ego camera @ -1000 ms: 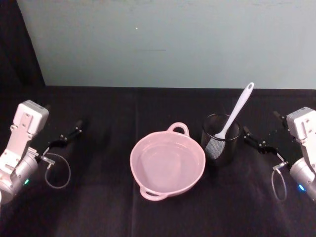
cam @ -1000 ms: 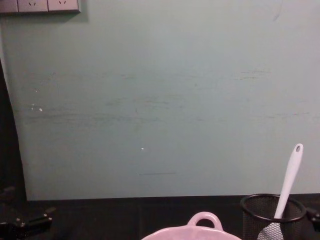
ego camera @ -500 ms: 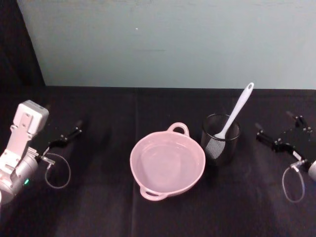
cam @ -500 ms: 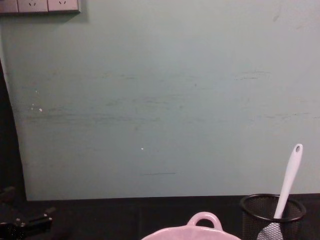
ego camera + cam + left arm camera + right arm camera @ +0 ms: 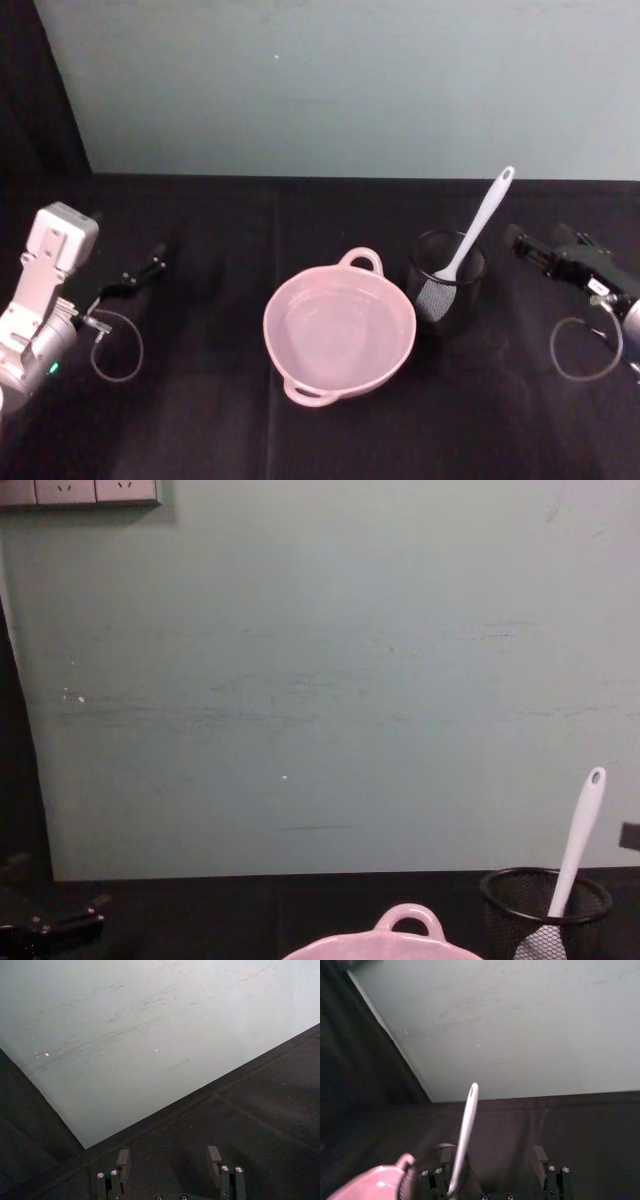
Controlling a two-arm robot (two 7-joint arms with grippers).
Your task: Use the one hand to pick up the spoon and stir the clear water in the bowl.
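1. Now your right gripper point(image 5: 540, 245) hovers right of the mesh cup point(image 5: 447, 295), jaws wide and empty, facing the spoon point(image 5: 482, 222).
2. That spoon stands blade-down in the cup, beside the bowl point(image 5: 272, 330).
3. Your left gripper point(image 5: 140, 272) sits parked, jaws apart, empty.

You have a table point(image 5: 300, 215) draped in black cloth, filling the lower half of the head frame from edge to edge. Two things stand directly on it.

Centre of frame, slightly low: a wide pale pink bowl point(image 5: 283, 305), upright, with one arched loop handle on its upper rim and another on its lower rim.

Just right of it and a little higher: a black wire-mesh cup point(image 5: 467, 305), upright. Whether the two touch, you cannot tell.
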